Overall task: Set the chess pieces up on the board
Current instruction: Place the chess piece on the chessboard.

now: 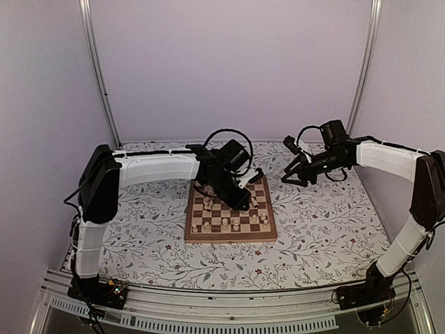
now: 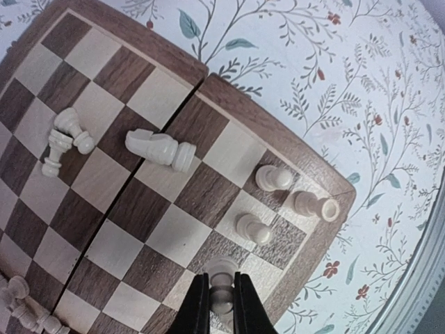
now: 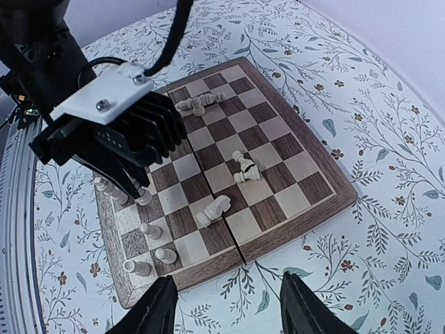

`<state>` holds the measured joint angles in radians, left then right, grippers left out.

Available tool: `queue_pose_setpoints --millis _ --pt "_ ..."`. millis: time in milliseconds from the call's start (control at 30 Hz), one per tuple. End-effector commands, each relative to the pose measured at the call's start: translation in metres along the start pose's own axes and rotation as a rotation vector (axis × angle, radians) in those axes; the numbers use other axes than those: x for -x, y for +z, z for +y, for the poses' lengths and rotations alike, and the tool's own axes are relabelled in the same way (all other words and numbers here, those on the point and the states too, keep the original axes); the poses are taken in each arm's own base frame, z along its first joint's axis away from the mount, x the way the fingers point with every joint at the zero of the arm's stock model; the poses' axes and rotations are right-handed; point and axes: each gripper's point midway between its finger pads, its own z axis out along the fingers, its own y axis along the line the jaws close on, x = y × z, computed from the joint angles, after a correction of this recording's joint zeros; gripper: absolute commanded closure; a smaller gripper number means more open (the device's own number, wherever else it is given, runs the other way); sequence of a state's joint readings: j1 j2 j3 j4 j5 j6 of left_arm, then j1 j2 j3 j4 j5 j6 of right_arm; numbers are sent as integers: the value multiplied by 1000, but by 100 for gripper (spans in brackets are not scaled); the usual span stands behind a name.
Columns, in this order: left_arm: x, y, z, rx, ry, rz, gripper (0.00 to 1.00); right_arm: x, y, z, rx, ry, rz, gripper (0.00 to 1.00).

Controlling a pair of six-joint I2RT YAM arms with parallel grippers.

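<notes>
Chess set-up, part-way. The left gripper [image 2: 222,306] has its fingers [image 2: 198,309] closed on one pale held piece [image 2: 222,275]. It is upright at 6 o'clock of the left wrist view, over the board [image 2: 201,195] close to its brown border. Whether its base touches the square cannot be told. From 1 to 2 o'clock of it stand three upright pieces [image 2: 273,178], near the board's corner. At 11 o'clock a knight [image 2: 160,148] lies on its side across the centre seam. Farther out, at 10 o'clock, toppled pieces [image 2: 66,139] lie together.

In the top view the board sits mid-worktop [image 1: 139,229], with the men standing mostly along its 6 o'clock edge. The right gripper [image 3: 229,313] has its fingers [image 3: 300,309] apart with nothing between them. It hovers over the worktop off the board's 2 o'clock corner, as the top view shows.

Progress, as a judgement: under way but short of finished. A row is forming on one edge and one man is in hand. Several chess pieces [image 3: 243,167] lie flat mid-board, to be stood up and placed.
</notes>
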<state>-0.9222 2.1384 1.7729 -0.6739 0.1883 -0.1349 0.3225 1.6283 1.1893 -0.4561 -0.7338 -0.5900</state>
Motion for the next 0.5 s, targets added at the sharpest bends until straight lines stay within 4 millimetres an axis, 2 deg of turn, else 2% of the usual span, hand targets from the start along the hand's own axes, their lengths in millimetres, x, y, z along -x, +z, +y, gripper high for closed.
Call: queue_pose_setpoints --millis 0,467 --pt "-9 9 3 34 28 64 93 -13 7 2 17 9 32 47" --pt "-22 31 -1 13 36 125 93 -18 12 3 36 13 47 46"
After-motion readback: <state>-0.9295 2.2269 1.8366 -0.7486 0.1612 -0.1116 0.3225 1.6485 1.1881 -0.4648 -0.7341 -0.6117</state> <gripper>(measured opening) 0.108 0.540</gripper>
